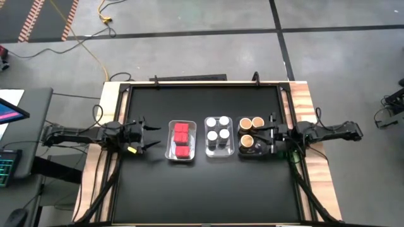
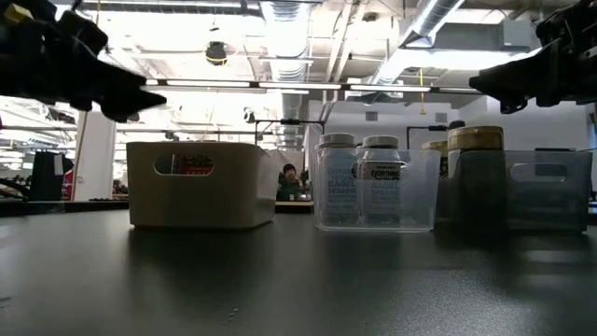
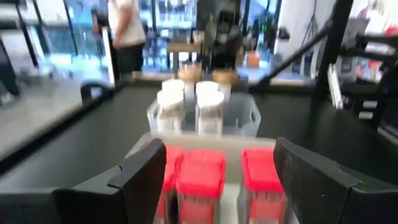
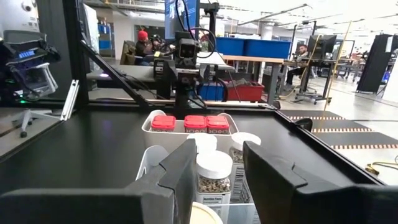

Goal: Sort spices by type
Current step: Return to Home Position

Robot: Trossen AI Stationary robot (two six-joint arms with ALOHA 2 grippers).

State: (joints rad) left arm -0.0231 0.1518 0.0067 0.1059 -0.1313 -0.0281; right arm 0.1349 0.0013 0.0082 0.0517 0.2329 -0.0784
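Hovering empty and partly open, your left hand point(image 1: 151, 135) and right hand point(image 1: 269, 134) flank the red boxes point(image 1: 181, 137), white-lidded jars point(image 1: 218, 133) and brown-lidded jars point(image 1: 247, 140), each kind binned separately.

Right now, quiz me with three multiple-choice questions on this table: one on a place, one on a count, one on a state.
1. Where do the white-lidded jars stand? A. middle bin B. bin by the left arm C. bare table
2. How many brown-lidded jars show from above? A. one B. three C. six
3. The left tool is: A. open, empty B. shut on a jar C. unseen
A, red boxes one side, brown lids the other; B, three tan lids; A, fingers spread, nothing between.
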